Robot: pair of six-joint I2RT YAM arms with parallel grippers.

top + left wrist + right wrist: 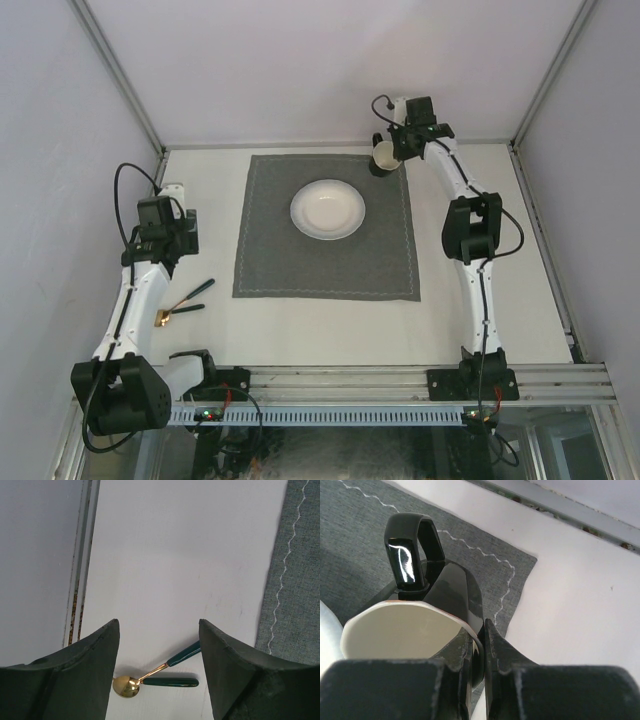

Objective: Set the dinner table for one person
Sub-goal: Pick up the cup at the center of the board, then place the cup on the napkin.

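Where the two arm bases are bolted to the aluminium rail (pixel 400 378) at the near edge, the dinner table (pixel 320 335) begins, a plain off-white matte top running back to pale walls on three sides, with frame posts in the far corners. Two green-handled pieces of cutlery (pixel 190 297) lie touching on its near left; one is a gold spoon (pixel 126 686), the other's head is hidden. Just beyond them hangs the left gripper (pixel 159 630), jaws spread wide with nothing between. One square grey mat (pixel 328 262) lies mid-table, carrying one white plate (pixel 327 210). At the mat's far right corner the right gripper (pixel 479 630) is clamped on the rim of one black mug (pixel 384 157), cream inside; whether the mug touches the mat I cannot tell.
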